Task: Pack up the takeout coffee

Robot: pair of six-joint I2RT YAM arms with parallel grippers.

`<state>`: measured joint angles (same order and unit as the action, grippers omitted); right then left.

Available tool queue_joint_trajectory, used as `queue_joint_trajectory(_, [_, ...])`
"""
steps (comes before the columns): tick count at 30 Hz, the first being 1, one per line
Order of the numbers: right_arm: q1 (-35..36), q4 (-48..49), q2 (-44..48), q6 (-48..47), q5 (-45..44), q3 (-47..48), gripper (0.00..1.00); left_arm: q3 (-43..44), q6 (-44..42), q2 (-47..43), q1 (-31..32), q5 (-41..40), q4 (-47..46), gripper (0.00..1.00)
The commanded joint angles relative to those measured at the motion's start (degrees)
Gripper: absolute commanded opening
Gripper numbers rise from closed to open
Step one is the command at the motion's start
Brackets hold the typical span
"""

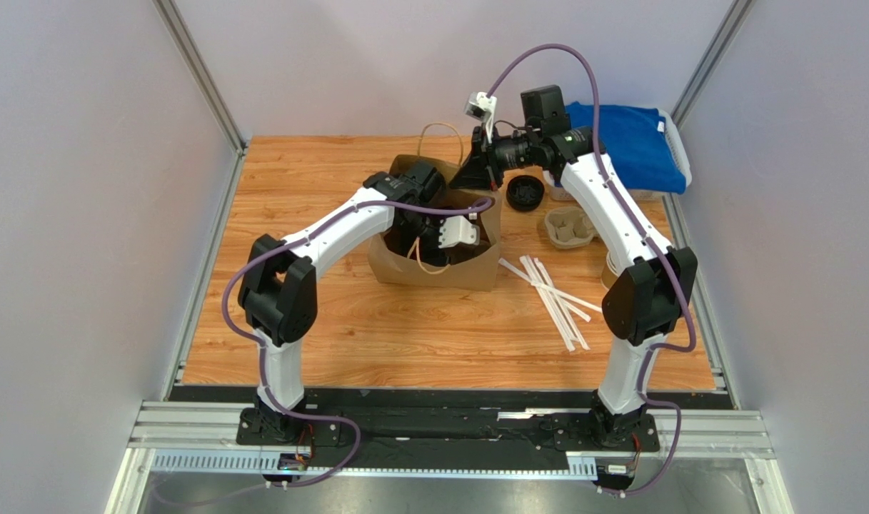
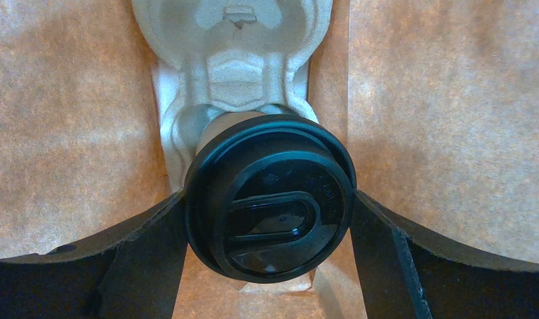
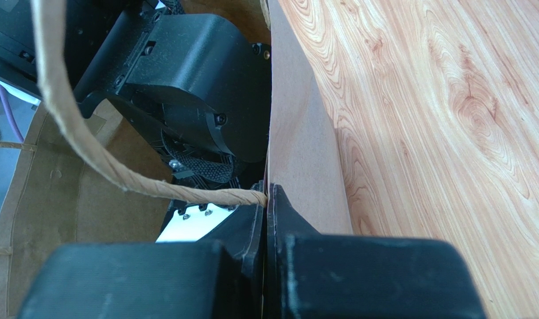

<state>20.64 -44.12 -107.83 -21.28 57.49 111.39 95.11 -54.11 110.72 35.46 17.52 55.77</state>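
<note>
The takeout coffee (image 2: 272, 206), a paper cup under a round black lid, sits in a grey pulp cup carrier (image 2: 232, 66) inside the brown paper bag (image 1: 433, 268). My left gripper (image 2: 268, 196) reaches down into the bag, and its two black fingers press against opposite sides of the lid. My right gripper (image 3: 265, 193) is shut on the bag's rim (image 3: 298, 133), right where the twisted paper handle (image 3: 85, 146) is attached. From above, the right gripper (image 1: 479, 166) holds the bag's far edge, and the left gripper (image 1: 449, 236) is inside the bag's mouth.
A loose black lid (image 1: 525, 193), another pulp carrier (image 1: 569, 227) and several white straws (image 1: 551, 295) lie right of the bag. A blue cloth (image 1: 621, 134) lies at the back right corner. Metal rails run along the table's sides.
</note>
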Motion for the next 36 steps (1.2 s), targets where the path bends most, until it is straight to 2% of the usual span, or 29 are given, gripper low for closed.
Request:
queue_joint_trajectory(1, [-0.3, -0.6, -1.3, -0.2, 0.8, 2.4, 0.0, -2.4, -4.0, 7.7, -1.4, -4.7, 0.3, 0.06])
queue_joint_trajectory(8, [-0.3, -2.9, -2.0, -1.2, 2.4, 4.1, 0.0, -1.5, -2.9, 7.3, -1.6, -4.0, 2.5, 0.06])
queue_joint_trajectory(14, [0.2, -3.3, 1.1, 0.0, 6.6, 3.1, 0.0, -2.7, 0.7, 3.1, -0.6, -4.6, 4.0, 0.06])
queue_joint_trajectory(18, [1.4, 0.0, 6.0, -0.3, 6.4, -3.4, 0.0, -8.7, 6.0, -0.9, 1.1, -6.0, 1.0, 0.07])
queue_joint_trajectory(22, [3.4, -0.7, 11.9, -4.4, 5.5, -9.6, 0.0, -16.2, 9.6, -5.5, 3.3, -8.7, -5.5, 0.08])
queue_joint_trajectory(29, [7.4, -2.3, 20.3, -10.5, 2.7, -18.7, 0.0, -25.9, 14.4, -14.1, 10.4, -13.8, -10.6, 0.08])
queue_joint_trajectory(36, [11.0, -1.1, 27.4, -15.9, -1.2, -23.9, 0.0, -32.9, 21.7, -15.5, 14.7, -21.6, -17.9, 0.09])
